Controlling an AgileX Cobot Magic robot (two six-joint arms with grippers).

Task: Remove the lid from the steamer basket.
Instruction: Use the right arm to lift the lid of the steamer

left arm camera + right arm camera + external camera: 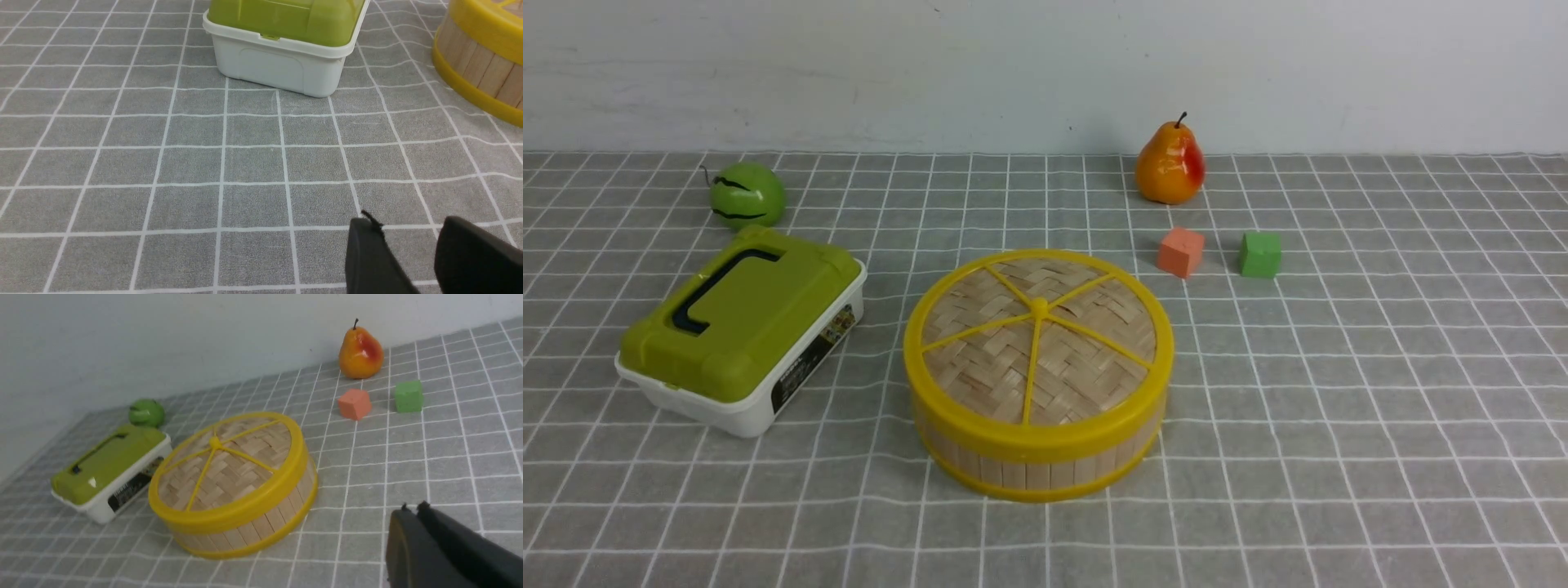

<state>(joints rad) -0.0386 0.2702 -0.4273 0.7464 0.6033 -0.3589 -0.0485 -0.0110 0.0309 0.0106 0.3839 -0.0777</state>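
The right gripper [413,507] has its jaws pressed together on nothing, above the grey checked tablecloth [1339,408] at roughly 4 o'clock from the steamer basket [1029,467]. The left gripper [408,228] stands with jaws apart and nothing between them, low over the cloth at roughly 8 o'clock. The lid [980,359] sits on the basket mid-table, its yellow rim seated all along the visible edge. At 9 o'clock the white box [743,412] turns one corner toward the basket wall, a narrow strip of cloth between them. A green fruit [747,194] lies at 10 o'clock, and a pear [1170,163], orange cube [1181,251] and green cube [1260,254] lie toward 1 o'clock, well apart from the rim. Bare cloth runs from 3 round to 7 o'clock
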